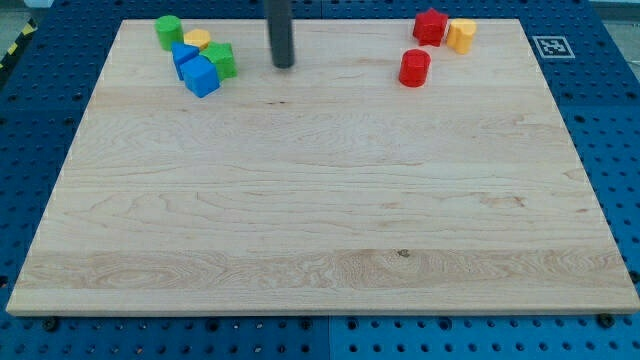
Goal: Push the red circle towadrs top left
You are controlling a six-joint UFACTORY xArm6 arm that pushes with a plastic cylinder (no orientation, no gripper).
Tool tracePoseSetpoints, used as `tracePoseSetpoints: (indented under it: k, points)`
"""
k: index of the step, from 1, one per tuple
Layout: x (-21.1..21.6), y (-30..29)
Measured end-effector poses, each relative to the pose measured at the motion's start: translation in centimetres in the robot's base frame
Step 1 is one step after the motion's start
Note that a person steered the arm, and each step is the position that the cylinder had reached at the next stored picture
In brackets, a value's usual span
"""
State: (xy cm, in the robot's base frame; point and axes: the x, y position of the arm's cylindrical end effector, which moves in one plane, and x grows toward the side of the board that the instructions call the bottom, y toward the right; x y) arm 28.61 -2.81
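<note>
While your tool, a bare rod with nothing to open or close and nothing held, stands near the tabletop's point(320, 250) top edge, its tip point(284, 66) touches no block.

- Red circle point(414, 67): a short red cylinder, well apart to the view's right of the tip, roughly level with it. Round, so no long axis to mind.
- Just above it: a red block point(431, 26), shape unclear, with a yellow block point(461, 35) beside that. Neither touches the circle, as far as you can tell.
- Top left cluster: green cylinder point(168, 31), yellow hexagon point(197, 39), two blue blocks point(197, 68), green block point(222, 60).

Judgement: the tip sits on the circle's left, the wrong side. You likely need to bring it round to the circle's lower right before pushing up and left.
</note>
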Motion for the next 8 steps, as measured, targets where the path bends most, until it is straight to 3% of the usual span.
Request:
tracePoseSetpoints:
  k: [2,4,7,8]
  points:
    - [6.2,11.2]
    - [7.3,24.4]
    - [3.2,23.6]
    - [2.6,19.7]
